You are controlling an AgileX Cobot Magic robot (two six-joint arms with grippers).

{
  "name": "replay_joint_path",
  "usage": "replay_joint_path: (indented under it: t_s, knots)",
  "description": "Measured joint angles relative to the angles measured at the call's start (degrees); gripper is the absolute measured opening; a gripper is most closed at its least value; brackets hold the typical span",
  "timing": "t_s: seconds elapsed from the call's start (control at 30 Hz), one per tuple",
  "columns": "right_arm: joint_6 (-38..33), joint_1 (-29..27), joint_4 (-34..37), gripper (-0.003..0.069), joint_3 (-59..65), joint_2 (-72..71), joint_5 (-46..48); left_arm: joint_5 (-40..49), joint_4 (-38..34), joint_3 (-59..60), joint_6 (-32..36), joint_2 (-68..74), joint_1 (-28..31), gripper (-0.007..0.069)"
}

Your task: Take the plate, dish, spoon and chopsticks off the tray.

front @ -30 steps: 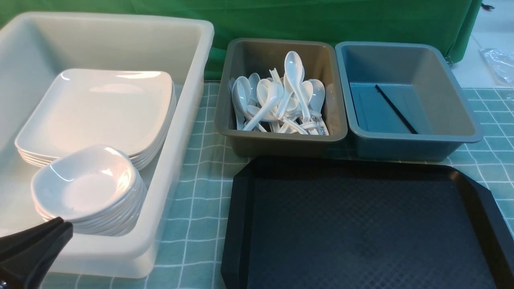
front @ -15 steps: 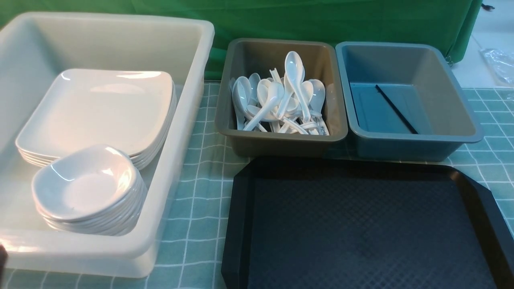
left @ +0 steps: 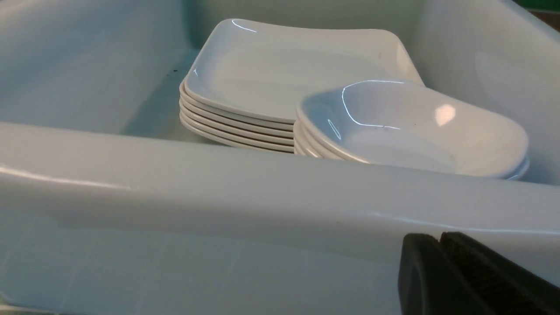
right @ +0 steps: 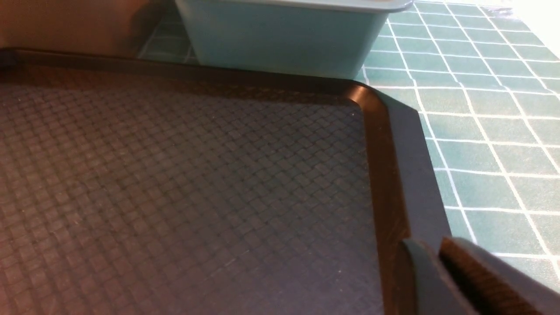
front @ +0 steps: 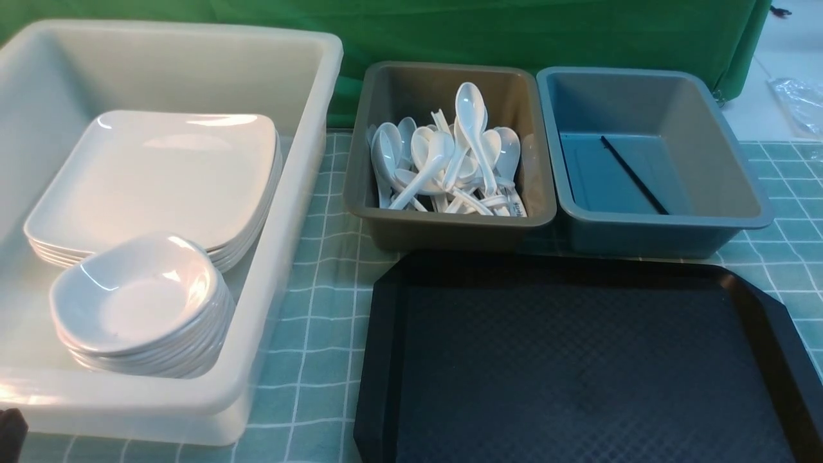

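Note:
The black tray (front: pixel 578 360) lies at the front right with nothing on its textured floor (right: pixel 175 175). A stack of white plates (front: pixel 154 173) and a stack of small dishes (front: pixel 135 296) sit inside the white tub. White spoons (front: pixel 450 154) are piled in the brown-grey tub. Black chopsticks (front: pixel 633 173) lie in the blue-grey tub. My left gripper (left: pixel 439 238) is shut and empty, low against the outside of the white tub's near wall. Only a black sliver of the left gripper (front: pixel 9 431) shows in the front view. My right gripper (right: pixel 431 245) hovers over the tray's right rim, its jaws slightly apart and empty.
The big white tub (front: pixel 270 257) fills the left side. The brown-grey tub (front: pixel 450 225) and blue-grey tub (front: pixel 669 231) stand side by side just behind the tray. A green checked cloth (front: pixel 315 321) covers the table, with a green curtain behind.
My left gripper has drawn back from the front of the white tub, down to the lower left corner. Nothing in the tubs or on the tray has moved.

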Motion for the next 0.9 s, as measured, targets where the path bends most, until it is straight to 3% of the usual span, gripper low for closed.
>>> replay_joint_path:
  t_s: [0.9]
  knots:
    - [0.05,0.0,0.0,0.0173,0.0,-0.04,0.0,0.0,-0.01,0.0,-0.24,0.0,0.0,0.0015]
